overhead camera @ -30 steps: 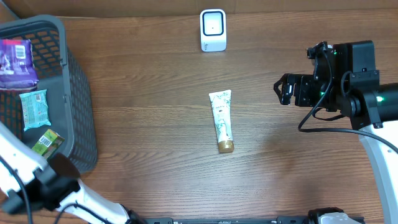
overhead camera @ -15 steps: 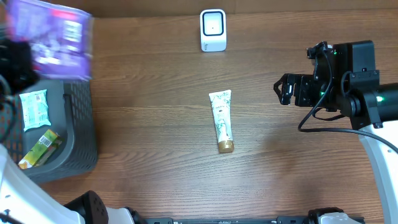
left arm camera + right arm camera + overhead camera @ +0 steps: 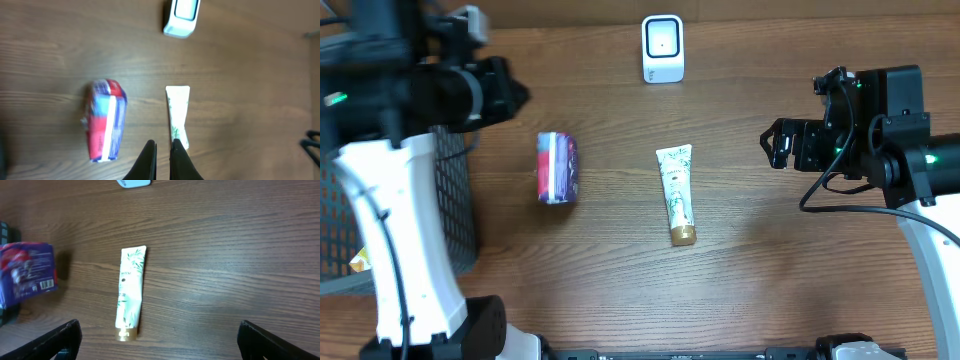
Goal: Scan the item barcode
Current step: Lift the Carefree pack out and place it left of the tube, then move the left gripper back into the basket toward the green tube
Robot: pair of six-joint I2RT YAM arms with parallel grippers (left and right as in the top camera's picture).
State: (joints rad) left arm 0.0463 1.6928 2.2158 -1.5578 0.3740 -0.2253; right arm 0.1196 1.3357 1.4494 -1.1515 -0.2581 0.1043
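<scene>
Brown wood-grain worktop (image 3: pixel 620 290) is filling the whole view here, and the white scanner (image 3: pixel 662 48) is standing at the middle of the far edge. Right in the centre of the worktop the white tube (image 3: pixel 677 193) is lying flat. Its gold cap is pointing at the near edge and its flat crimped end is pointing toward the scanner, well apart from it. Over toward the left edge from the tube, the purple-and-red packet (image 3: pixel 557 168) is in the air above the wood. It is running roughly parallel to the tube with a strip of bare worktop between them, and it is showing a little blurred from above. From the right wrist camera a barcode (image 3: pixel 46 285) is showing on the packet's face. The dark mesh basket (image 3: pixel 455 215) is sitting at the left edge, partly hidden under the white left arm (image 3: pixel 405 230).

The left fingers (image 3: pixel 150 160) are pressing together and gripping nothing. They are hanging above the worktop with the tube's cap end just beyond their tips in the wrist view and the packet off to one side, and they are touching neither. The right fingers (image 3: pixel 775 143) are spreading as wide as they go and holding nothing. They are hovering toward the right edge, facing the tube and well apart from it.
</scene>
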